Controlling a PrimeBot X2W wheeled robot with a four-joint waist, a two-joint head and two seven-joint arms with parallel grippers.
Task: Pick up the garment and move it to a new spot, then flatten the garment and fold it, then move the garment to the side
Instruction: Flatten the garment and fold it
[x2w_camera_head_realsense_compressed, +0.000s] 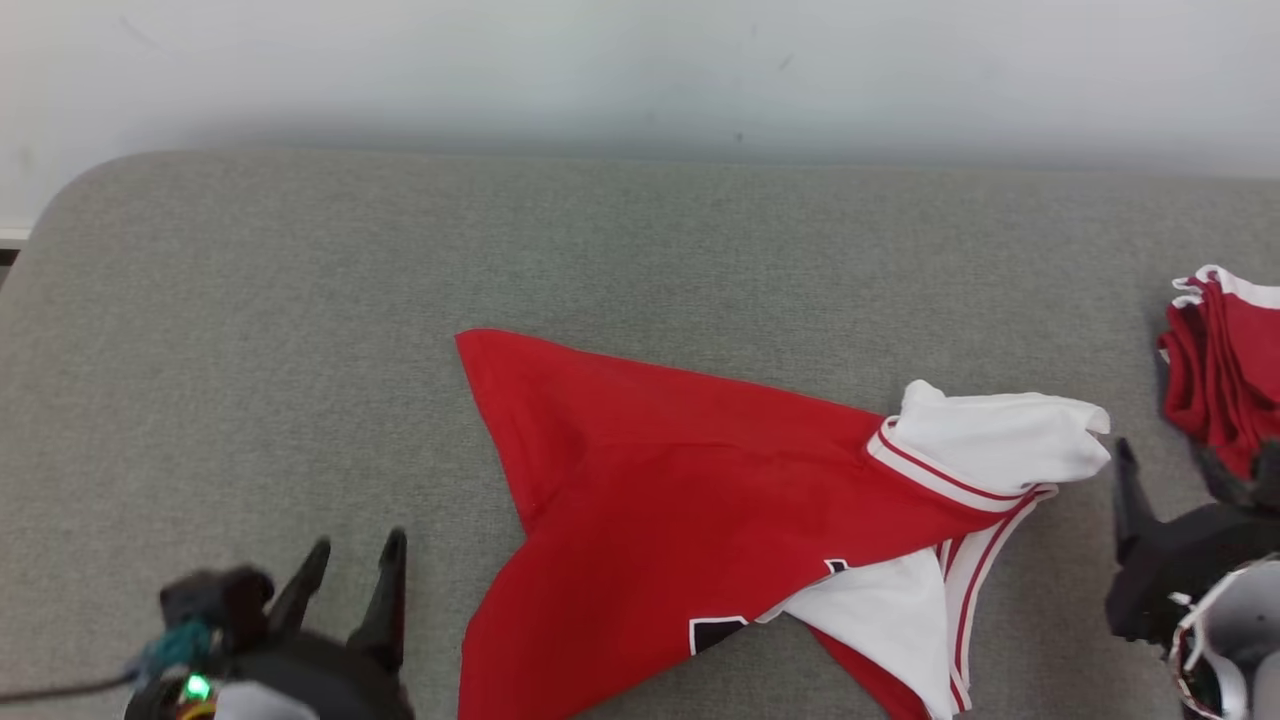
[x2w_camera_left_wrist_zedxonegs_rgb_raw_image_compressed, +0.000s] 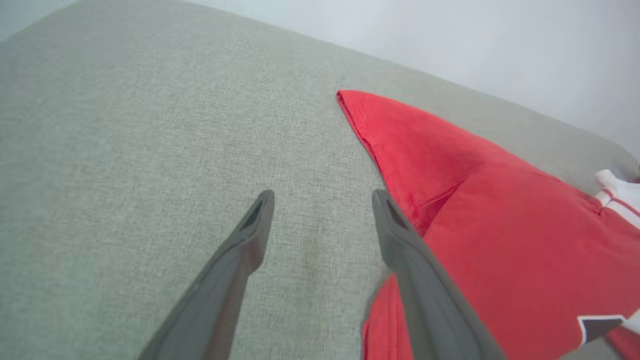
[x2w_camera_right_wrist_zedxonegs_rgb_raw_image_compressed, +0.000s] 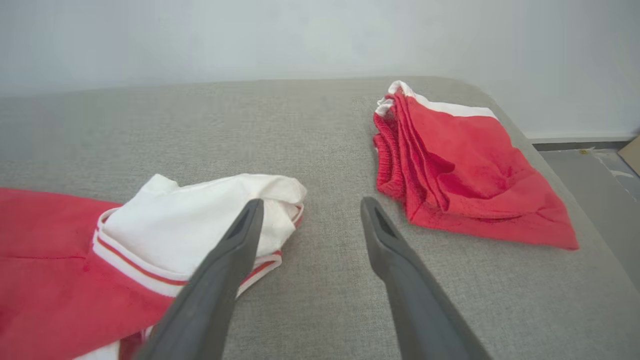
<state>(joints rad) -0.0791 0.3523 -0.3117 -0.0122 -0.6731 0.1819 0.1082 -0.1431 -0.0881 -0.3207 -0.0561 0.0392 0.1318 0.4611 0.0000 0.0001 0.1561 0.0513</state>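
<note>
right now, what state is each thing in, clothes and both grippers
red and white jersey, lying unfolded on the grey cushion, white end bunched, not gripped
folded red garment, folded, lying apart from the jersey
left gripper, open, empty
right gripper, open, empty

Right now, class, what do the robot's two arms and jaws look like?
Left arm: black wrist housing, teal cable wrap, small green light, thin dark trailing cable. Right arm: black housing on a pale grey-white forearm. Both pairs of jaws: two long, tapering dark grey fingers, slotted near the tips.
</note>
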